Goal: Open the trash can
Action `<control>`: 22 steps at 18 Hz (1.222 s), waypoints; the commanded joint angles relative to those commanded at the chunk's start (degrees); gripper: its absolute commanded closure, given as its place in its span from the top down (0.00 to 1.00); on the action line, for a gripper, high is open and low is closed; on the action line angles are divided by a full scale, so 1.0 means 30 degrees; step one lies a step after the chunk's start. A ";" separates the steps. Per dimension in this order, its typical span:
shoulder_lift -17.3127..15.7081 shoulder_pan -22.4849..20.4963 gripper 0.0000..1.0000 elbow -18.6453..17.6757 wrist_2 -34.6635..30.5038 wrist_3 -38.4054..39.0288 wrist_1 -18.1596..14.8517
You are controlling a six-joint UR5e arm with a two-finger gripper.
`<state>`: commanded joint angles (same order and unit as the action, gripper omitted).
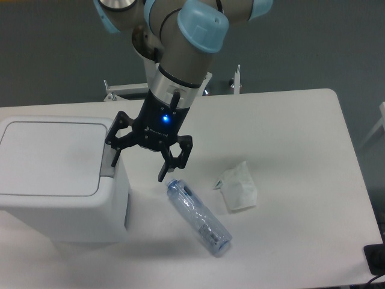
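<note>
Trash can [57, 180] at the left of the white table [301, 150], near edge side, lid flat and shut, grey button strip [109, 161] along the lid's right edge. Gripper [138, 164] hanging just above the can's right side, jaws released and spread wide, nothing between them. Left finger [114, 156] over the grey strip, whether touching cannot be told; right finger [165, 168] out past the can's wall, above bare table. Blue light lit on the black gripper body. Arm [186, 54] slanting up and to the right toward its base at the far edge. Clear plastic bottle [198, 218] lying on its side right of the can, near edge, tilted, one end just below the right finger. Crumpled white wrapper [237, 186] just right of the bottle, apart from it.
</note>
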<state>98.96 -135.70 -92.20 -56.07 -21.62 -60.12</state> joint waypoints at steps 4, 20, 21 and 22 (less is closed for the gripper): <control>0.0000 0.0087 1.00 -0.0059 -0.0029 -0.0030 0.0000; -0.0205 -0.0845 1.00 0.0262 -0.0029 -0.0176 0.0700; -0.0205 -0.1285 1.00 0.0292 -0.0029 -0.0147 0.1109; -0.0205 -0.1637 1.00 0.0292 0.0000 -0.0176 0.1490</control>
<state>98.35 -140.61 -91.32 -56.08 -22.15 -55.65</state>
